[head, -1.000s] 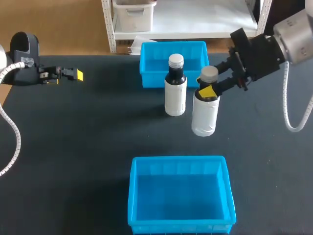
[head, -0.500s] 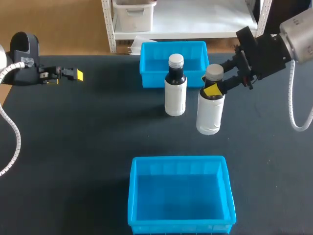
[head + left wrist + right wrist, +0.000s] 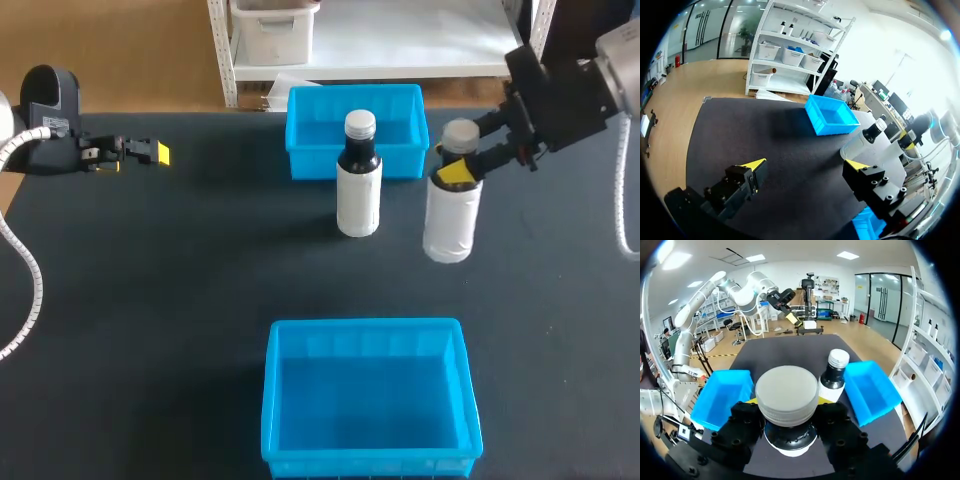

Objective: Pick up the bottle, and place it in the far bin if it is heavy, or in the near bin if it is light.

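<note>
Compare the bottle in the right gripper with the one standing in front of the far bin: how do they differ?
The held bottle is clamped at the neck in the right gripper; the free bottle stands untouched. The held bottle has a broad grey cap, the free bottle a narrower, paler one. The free bottle's dark neck shows; the held bottle's is partly hidden. Both have white bodies and are capped.

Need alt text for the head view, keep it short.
The right gripper grips a grey-capped white bottle by its neck, right of a second bottle standing before the far bin. The near bin is empty; the left gripper is far left, holding nothing.
</note>
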`<state>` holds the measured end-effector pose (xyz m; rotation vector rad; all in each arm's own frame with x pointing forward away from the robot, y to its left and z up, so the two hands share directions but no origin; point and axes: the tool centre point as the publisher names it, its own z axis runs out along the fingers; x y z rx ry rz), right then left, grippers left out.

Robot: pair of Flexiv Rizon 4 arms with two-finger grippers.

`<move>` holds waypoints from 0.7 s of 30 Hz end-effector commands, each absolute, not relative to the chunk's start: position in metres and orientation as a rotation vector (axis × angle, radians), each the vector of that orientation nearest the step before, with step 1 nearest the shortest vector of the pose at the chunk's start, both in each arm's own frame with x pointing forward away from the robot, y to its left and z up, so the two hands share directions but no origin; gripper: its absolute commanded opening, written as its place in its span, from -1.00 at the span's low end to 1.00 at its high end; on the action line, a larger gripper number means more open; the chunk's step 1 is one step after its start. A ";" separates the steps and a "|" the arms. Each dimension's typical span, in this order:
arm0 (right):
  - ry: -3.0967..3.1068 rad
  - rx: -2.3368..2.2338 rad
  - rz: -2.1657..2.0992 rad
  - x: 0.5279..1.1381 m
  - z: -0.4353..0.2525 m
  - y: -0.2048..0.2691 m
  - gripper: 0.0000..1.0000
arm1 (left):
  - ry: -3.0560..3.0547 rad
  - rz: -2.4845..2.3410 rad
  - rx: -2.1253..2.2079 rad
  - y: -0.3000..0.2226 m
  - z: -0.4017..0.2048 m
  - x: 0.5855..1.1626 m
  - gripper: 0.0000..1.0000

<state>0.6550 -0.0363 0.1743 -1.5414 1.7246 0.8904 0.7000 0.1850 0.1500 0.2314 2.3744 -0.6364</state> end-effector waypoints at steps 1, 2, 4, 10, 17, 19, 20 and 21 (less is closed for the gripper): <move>1.740 -1.530 0.873 0.659 0.181 -0.053 -1.00 | 2.374 -0.636 0.231 0.185 0.150 0.700 1.00; 1.744 -1.526 0.869 0.663 0.181 -0.057 -1.00 | 2.374 -0.636 0.231 0.185 0.150 0.700 1.00; 1.754 -1.522 0.851 0.671 0.182 -0.065 -1.00 | 2.374 -0.636 0.231 0.185 0.150 0.700 1.00; 1.764 -1.516 0.807 0.698 0.189 -0.084 -1.00 | 2.374 -0.636 0.231 0.185 0.150 0.700 1.00; 1.756 -1.532 0.772 0.735 0.203 -0.092 -1.00 | 2.374 -0.636 0.231 0.185 0.150 0.700 1.00; 1.750 -1.542 0.759 0.746 0.208 -0.091 -1.00 | 2.374 -0.636 0.231 0.185 0.150 0.700 1.00; 1.748 -1.546 0.754 0.750 0.210 -0.091 -1.00 | 2.374 -0.636 0.231 0.185 0.150 0.700 1.00; 1.747 -1.549 0.750 0.755 0.213 -0.090 -1.00 | 2.374 -0.636 0.231 0.185 0.150 0.700 1.00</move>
